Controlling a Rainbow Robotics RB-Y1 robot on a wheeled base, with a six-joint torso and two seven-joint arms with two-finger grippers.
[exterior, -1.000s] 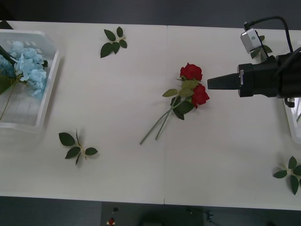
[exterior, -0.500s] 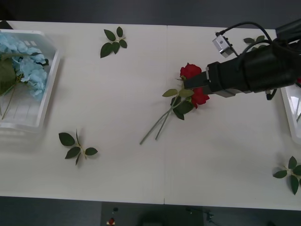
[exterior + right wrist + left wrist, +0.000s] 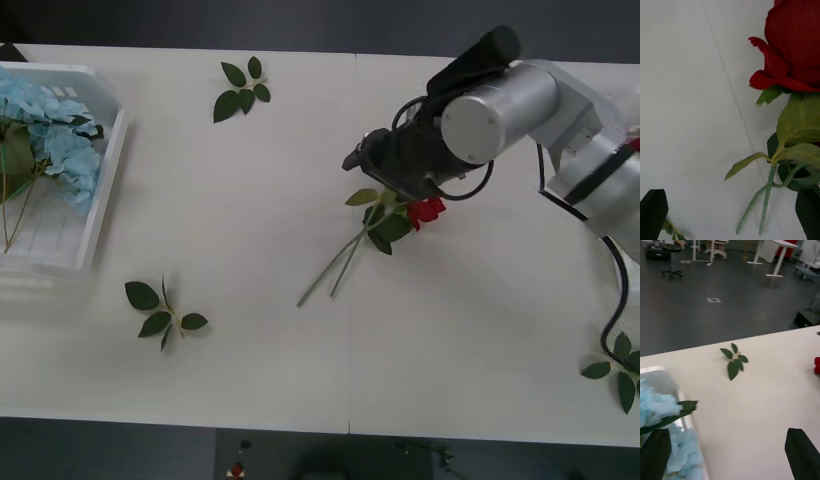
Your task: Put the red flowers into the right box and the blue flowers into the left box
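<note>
Two red flowers (image 3: 428, 210) lie mid-table, their stems (image 3: 335, 262) pointing toward the table's front edge. My right arm (image 3: 480, 115) reaches over them and covers one head. The right gripper (image 3: 732, 197) hangs open just above the table. One red head (image 3: 793, 45), its leaves and the stems (image 3: 765, 198) lie between and beyond its black fingers (image 3: 653, 213). The blue flowers (image 3: 50, 130) lie in the left box (image 3: 105, 170). My left gripper (image 3: 728, 437) is open and holds nothing, beside that box's rim (image 3: 682, 405) and the blue flowers (image 3: 658, 414). The right box is hidden.
Loose leaf sprigs lie at the back of the table (image 3: 242, 90), at the front left (image 3: 160, 310) and at the front right corner (image 3: 615, 370). A seam (image 3: 352, 250) runs across the white table under the stems. Beyond the table's far edge is dark floor (image 3: 715, 296).
My right arm has swung left over the red flowers and turned its wrist downward, so one red head is now covered. More blue flowers now show in the left box.
</note>
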